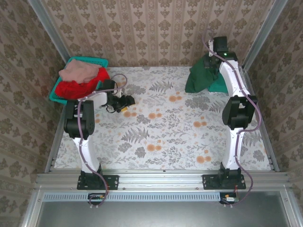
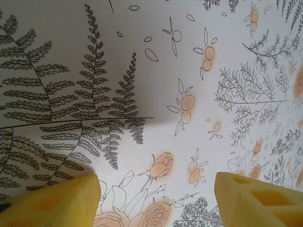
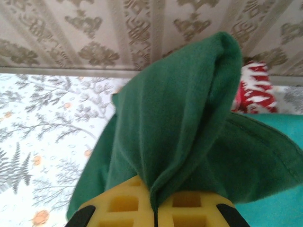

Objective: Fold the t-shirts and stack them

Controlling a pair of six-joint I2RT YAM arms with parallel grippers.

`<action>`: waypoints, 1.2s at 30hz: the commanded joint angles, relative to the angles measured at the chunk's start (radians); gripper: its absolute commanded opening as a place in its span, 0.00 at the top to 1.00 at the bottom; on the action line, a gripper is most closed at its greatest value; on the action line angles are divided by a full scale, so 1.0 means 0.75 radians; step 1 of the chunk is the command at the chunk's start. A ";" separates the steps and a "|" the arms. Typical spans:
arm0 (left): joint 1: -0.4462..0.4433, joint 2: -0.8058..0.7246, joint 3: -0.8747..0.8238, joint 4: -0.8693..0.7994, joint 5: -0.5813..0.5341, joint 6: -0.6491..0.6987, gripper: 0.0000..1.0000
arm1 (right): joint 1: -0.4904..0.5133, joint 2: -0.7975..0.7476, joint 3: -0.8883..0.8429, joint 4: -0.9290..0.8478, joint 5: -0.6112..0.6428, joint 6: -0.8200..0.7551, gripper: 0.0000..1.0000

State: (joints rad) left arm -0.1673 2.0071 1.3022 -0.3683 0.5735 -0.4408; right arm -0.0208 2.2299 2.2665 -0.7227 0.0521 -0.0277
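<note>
Your right gripper (image 1: 211, 56) sits in the upper right of the top view, shut on a bunched fold of the green tee (image 1: 201, 75). The right wrist view shows the cloth pinched between the yellow fingers (image 3: 118, 205). The tee hangs from that pinch as a peaked heap. Its long axis runs roughly straight down from the gripper to the bench (image 1: 165, 137), and its lower edge rests there, partly on the teal tee (image 1: 220, 87). Your left gripper (image 1: 124, 103) is left of centre, jaws apart over bare bench with nothing between them, as the left wrist view confirms. It is well apart from the green tee and nearer the basket (image 1: 87, 61) in the upper left, which holds the pink tee (image 1: 78, 71) and red tee (image 1: 78, 87). I judge that spreading the green tee means drawing it toward frame centre, the free hem facing the left gripper.
</note>
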 commanded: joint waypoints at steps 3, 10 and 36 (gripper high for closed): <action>0.027 -0.040 -0.038 -0.088 -0.032 0.021 0.33 | -0.084 0.094 0.115 0.043 0.049 -0.088 1.00; 0.034 -0.059 -0.041 -0.120 -0.050 0.032 0.33 | -0.238 0.121 0.104 0.146 0.062 -0.145 1.00; -0.468 0.156 0.634 -0.121 -0.091 -0.118 0.32 | -0.459 0.422 0.272 -0.020 -0.028 -0.033 1.00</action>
State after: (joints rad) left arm -0.4942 2.0693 1.6810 -0.4049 0.5121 -0.5125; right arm -0.3710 2.5259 2.4958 -0.7170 -0.0113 -0.0715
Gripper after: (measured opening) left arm 0.682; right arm 0.079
